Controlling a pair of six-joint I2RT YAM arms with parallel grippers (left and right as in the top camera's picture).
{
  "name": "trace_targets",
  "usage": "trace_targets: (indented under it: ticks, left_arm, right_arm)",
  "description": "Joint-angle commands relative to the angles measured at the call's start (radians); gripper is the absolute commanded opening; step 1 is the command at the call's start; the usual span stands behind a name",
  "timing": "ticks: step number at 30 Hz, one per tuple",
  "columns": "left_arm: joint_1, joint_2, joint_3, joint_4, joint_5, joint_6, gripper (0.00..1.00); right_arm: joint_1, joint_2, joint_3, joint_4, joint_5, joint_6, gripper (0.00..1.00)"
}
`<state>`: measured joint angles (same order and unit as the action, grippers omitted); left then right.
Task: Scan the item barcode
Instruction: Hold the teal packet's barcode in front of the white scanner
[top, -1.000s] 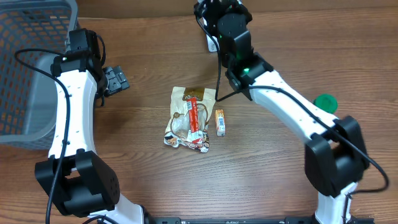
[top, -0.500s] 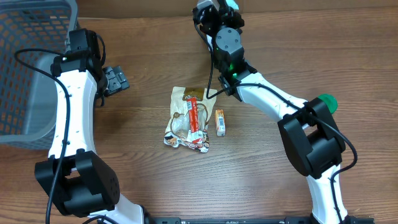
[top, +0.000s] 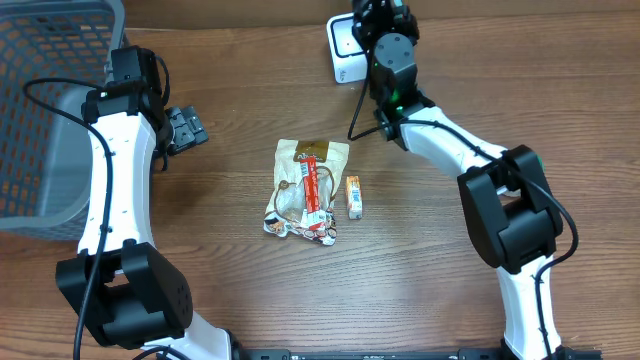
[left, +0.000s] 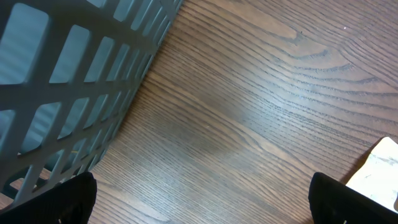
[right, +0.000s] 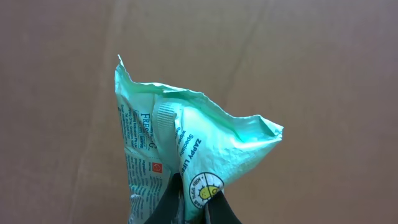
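Note:
In the right wrist view, a crumpled mint-green wipes packet (right: 186, 137) with printed text stands upright, and my right gripper (right: 193, 190) is shut on its lower edge. From overhead that gripper (top: 380, 14) is at the table's far edge, right beside a white scanner (top: 344, 48); the packet does not show there. My left gripper (top: 186, 128) hangs open over bare wood by the basket. Its black fingertips (left: 69, 200) stand wide apart with nothing between them.
A grey mesh basket (top: 40, 110) fills the far left. A snack packet (top: 304, 190) and a small orange box (top: 354, 196) lie mid-table. A green lid (top: 522, 165) sits to the right. A white packet corner (left: 379, 168) shows at the left wrist view's edge.
My right arm has swung back and to the right with the packet, uncovering the white scanner. The left arm has not moved.

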<state>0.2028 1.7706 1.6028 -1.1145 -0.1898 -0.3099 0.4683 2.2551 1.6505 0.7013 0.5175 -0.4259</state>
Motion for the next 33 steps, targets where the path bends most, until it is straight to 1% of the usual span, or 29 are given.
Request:
trace_targets:
  ticks: [1,10,14,19,30,33]
  left_arm:
    - [-0.007,-0.026,0.016,0.000,0.007,0.018,1.00]
    - [-0.007,-0.026,0.016,0.000,0.007,0.018,1.00]
    - [-0.007,-0.026,0.016,0.000,0.007,0.018,1.00]
    - [-0.007,-0.026,0.016,0.000,0.007,0.018,1.00]
    - [-0.007,-0.026,0.016,0.000,0.007,0.018,1.00]
    - [-0.007,-0.026,0.016,0.000,0.007,0.018,1.00]
  right_arm:
    - [0.002,0.017,0.034,0.011,-0.034,0.071,0.04]
    - [0.011,0.084,0.040,0.003,-0.041,0.009,0.04]
    - [0.024,0.107,0.040,0.011,-0.041,-0.079,0.04]
    - [0.054,0.131,0.040,0.056,-0.041,-0.258,0.04]
    - [0.080,0.160,0.040,0.021,-0.047,-0.329,0.04]
    - [0.081,0.196,0.040,0.024,-0.043,-0.408,0.04]
